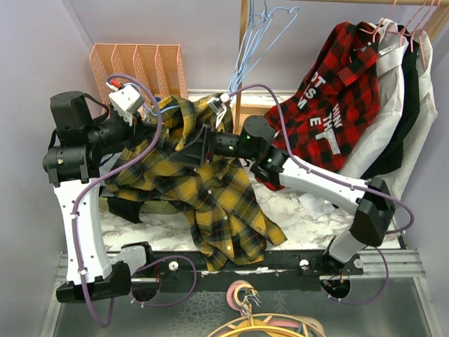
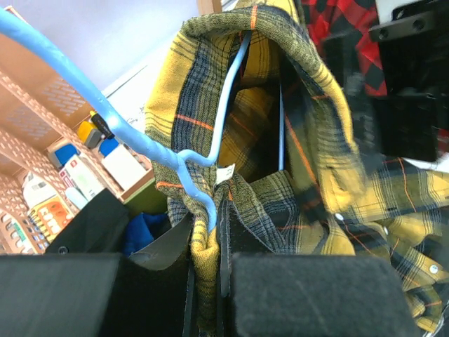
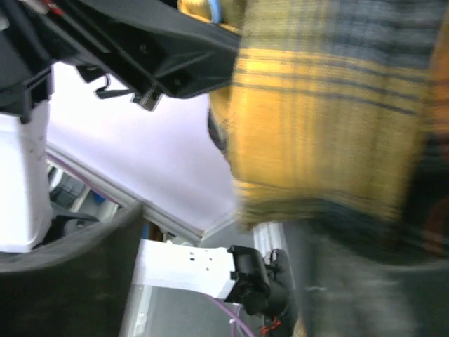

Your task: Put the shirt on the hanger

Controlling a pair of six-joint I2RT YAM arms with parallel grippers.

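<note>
The mustard-yellow and dark plaid shirt [image 1: 210, 189] hangs from my left gripper above the table, its tail reaching the near edge. My left gripper [image 2: 207, 239] is shut on a fold of the shirt [image 2: 309, 147] together with the light-blue wire hanger [image 2: 105, 116]. The hanger's wire runs up into the collar opening. In the top view the left gripper [image 1: 156, 118] is at the shirt's upper left. My right gripper [image 1: 201, 144] is buried in the shirt's folds. In the blurred right wrist view its jaws [image 3: 217, 239] stand wide apart, with plaid cloth [image 3: 330, 105] draped over the right finger.
An orange file rack [image 1: 137, 67] stands at the back left. Spare blue hangers [image 1: 256, 42] hang on a wooden post. A red-and-black plaid shirt [image 1: 337, 91] and white and black garments [image 1: 400, 105] hang at the right. A dark cloth [image 1: 126, 207] lies on the marble table [image 1: 316, 217].
</note>
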